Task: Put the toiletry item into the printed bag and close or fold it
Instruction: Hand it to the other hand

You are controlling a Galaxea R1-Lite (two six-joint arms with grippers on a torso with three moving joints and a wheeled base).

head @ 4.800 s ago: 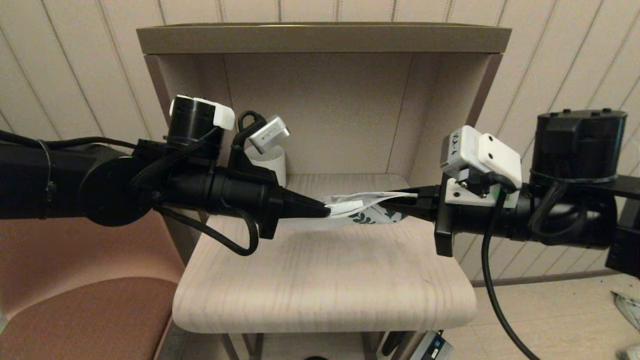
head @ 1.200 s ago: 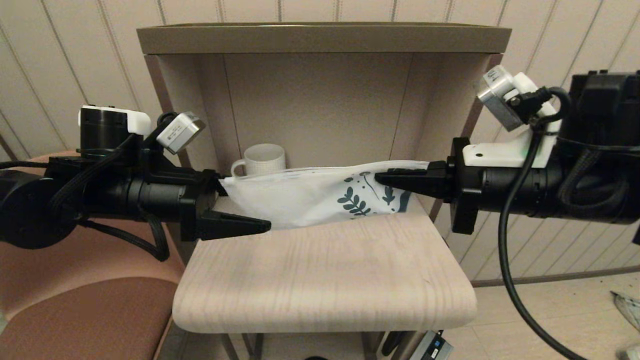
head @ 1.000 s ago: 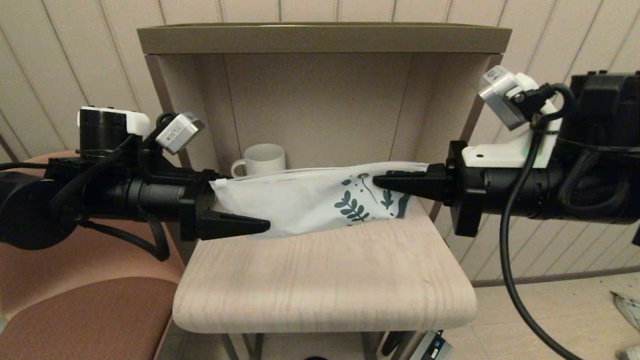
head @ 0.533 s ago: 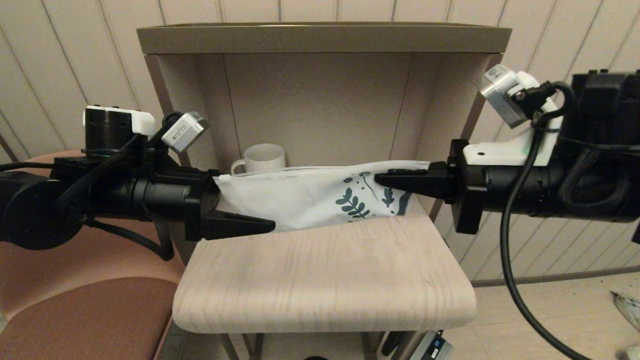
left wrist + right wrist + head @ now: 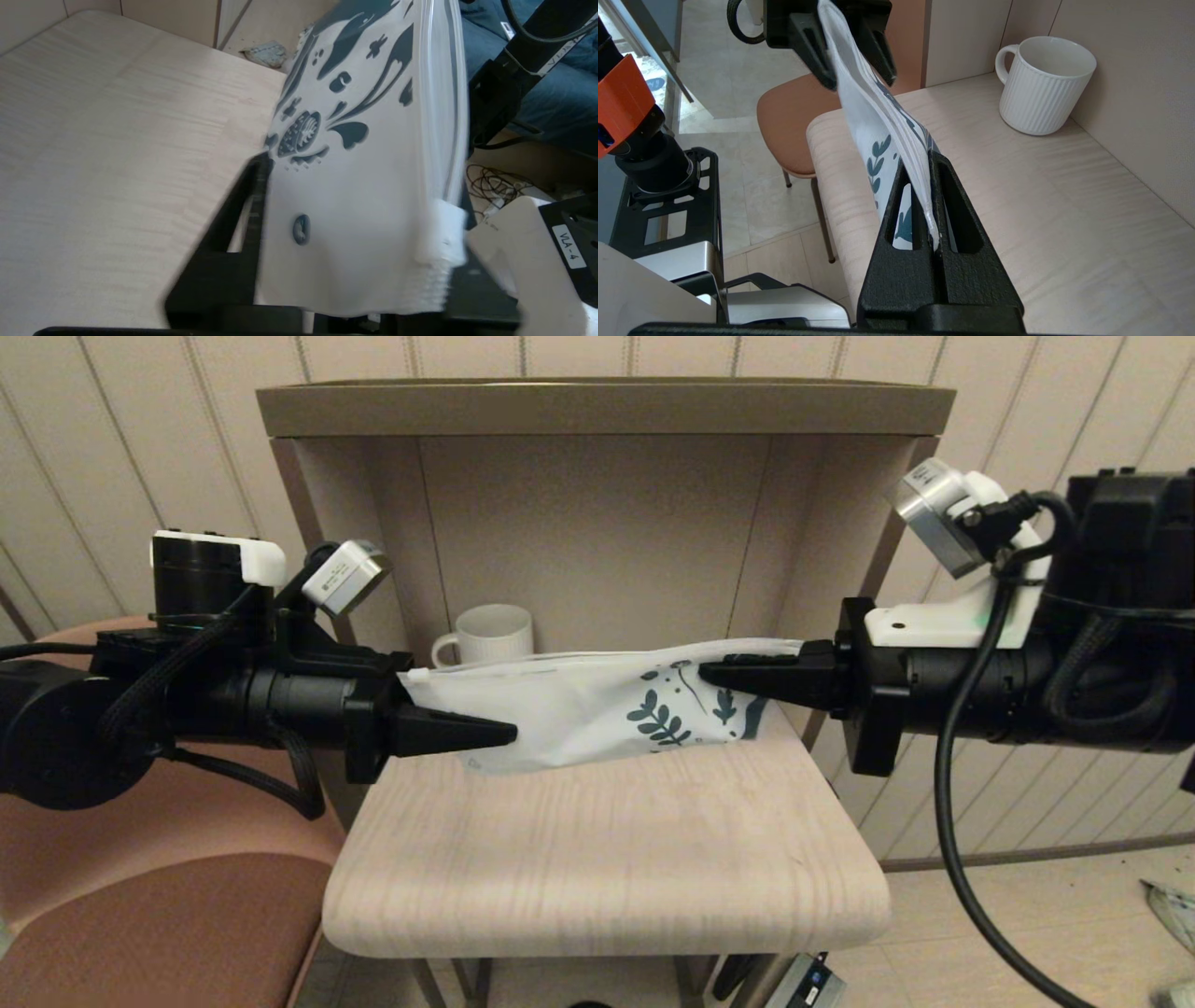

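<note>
I am holding the printed bag (image 5: 597, 709) stretched edge-up between my two pincers, well above the desk (image 5: 607, 859), with its lower edge clear of the wood. My right pincer (image 5: 709, 674) is clamping the leaf-printed end, at about three o'clock from the bag's middle; in the right wrist view its fingers are pressed together on the bag's layered top edge (image 5: 924, 186). My left pincer (image 5: 504, 733) is sitting at the plain end, at about nine o'clock. In the left wrist view the bag (image 5: 364, 186) is passing between its two fingers (image 5: 233, 224), which are standing partly apart on either side of the fabric; whether they are actually gripping it I cannot tell.

The toiletry item is showing nowhere: not on the desk, not in either pincer. I am judging that it is already inside the bag, though the white fabric is hiding any contents, so I cannot confirm it. If so, the loading is done and the closing is what is left. The thick strip along the top edge looks shut near my right pincer, but I cannot tell for its whole length.

The white ribbed mug (image 5: 1041, 88) is standing at the back of the desk, at about eleven o'clock from the bag's middle, and it is looking empty.
</note>
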